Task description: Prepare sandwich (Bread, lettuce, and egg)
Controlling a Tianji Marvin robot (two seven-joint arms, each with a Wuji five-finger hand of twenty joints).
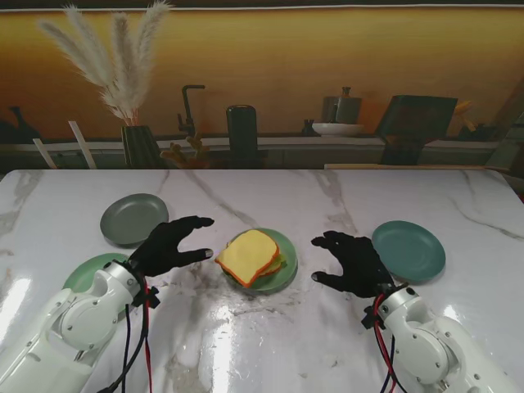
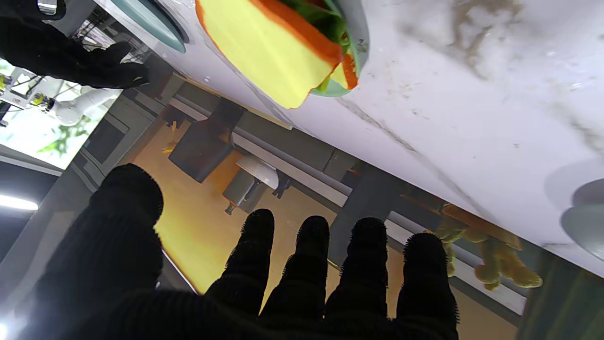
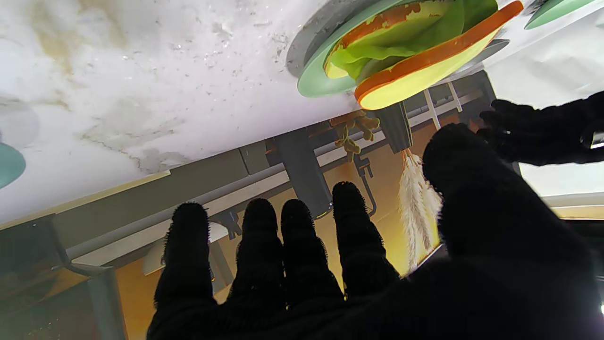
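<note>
While unheld, sandwich [image 1: 248,256] tilts, long axis far-right.

left hand [image 1: 170,245]: fingers spread, holding nothing | right hand [image 1: 352,262]: fingers spread, holding nothing | palms face each other

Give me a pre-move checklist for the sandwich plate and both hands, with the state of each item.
1. Left robot hand holds nothing, fingers apart: ok.
2. Right robot hand holds nothing, fingers apart: ok.
3. Top bread slice sits on the stack on the middle green plate: ok, though it lies skewed and overhangs the plate's rim on my left.
4. Lettuce is between the slices: ok.
5. Egg is in the stack: cannot tell, no view shows it.
6. Both hands stand apart from the sandwich, one on each side: ok.
</note>
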